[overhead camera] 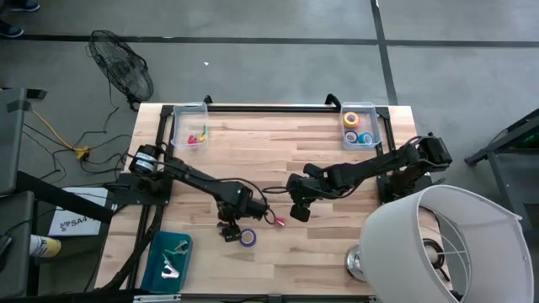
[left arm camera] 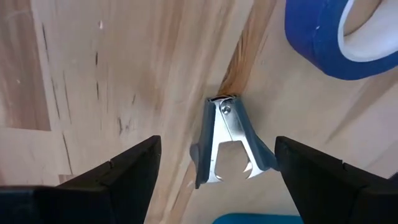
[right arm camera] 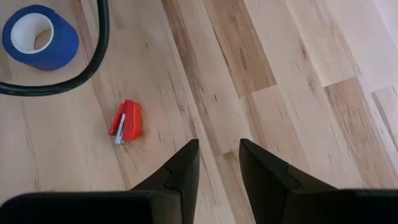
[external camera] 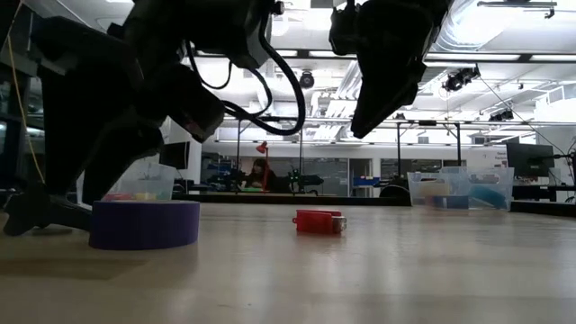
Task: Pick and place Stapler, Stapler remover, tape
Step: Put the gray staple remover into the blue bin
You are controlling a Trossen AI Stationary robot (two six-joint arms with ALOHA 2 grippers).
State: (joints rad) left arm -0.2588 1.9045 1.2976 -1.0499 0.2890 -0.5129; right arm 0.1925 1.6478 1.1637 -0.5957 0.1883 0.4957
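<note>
Staple remover (left arm camera: 229, 144) between my wide-spread left claw (left arm camera: 217, 171), purple tape (overhead camera: 248, 237) at two o'clock, right claw (right arm camera: 217, 163) narrowly parted, grasping nothing, red stapler (right arm camera: 126, 122) at nine o'clock.

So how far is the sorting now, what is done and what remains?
Done: tape rolls lie in the right bin, small staplers in the left bin, removers in the teal tray. In hand: the open left hand hangs over a remover on the table. Left: that remover, the purple tape and the red stapler; the right hand holds nothing.
</note>
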